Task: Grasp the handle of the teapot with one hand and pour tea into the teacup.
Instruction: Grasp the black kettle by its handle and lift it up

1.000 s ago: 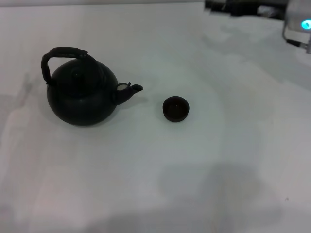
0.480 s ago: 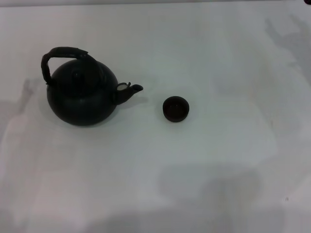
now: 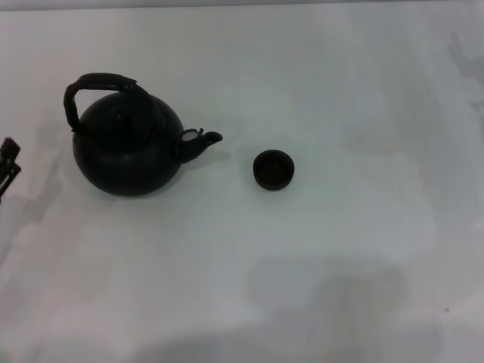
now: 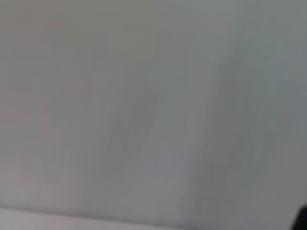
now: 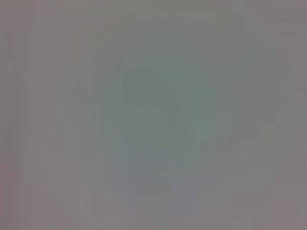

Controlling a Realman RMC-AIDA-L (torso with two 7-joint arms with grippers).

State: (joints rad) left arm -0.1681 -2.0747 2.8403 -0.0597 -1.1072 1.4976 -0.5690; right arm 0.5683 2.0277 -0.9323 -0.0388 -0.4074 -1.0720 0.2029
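Matte black and round, the teapot (image 3: 128,153) is seen standing upright on the white table (image 3: 318,257) in the head view, its dark rough-wrapped handle (image 3: 97,85) arched over the lid and its short spout (image 3: 203,142) turned toward the teacup (image 3: 273,169). The small dark cup is set apart from the spout tip, with bare table between them. At the left edge of the head view only a dark tip of the left gripper (image 3: 7,162) is visible, level with the teapot's body. The pot lies to that gripper's right, near but not touching it, and the cup lies farther off beyond the pot on the same side. The left gripper is spread open. Nothing is held by it, as both pot and cup rest on the table. The right gripper is not seen. Only pale blurred surface is shown in both wrist views, apart from a dark fingertip at the lower right corner of the left one.
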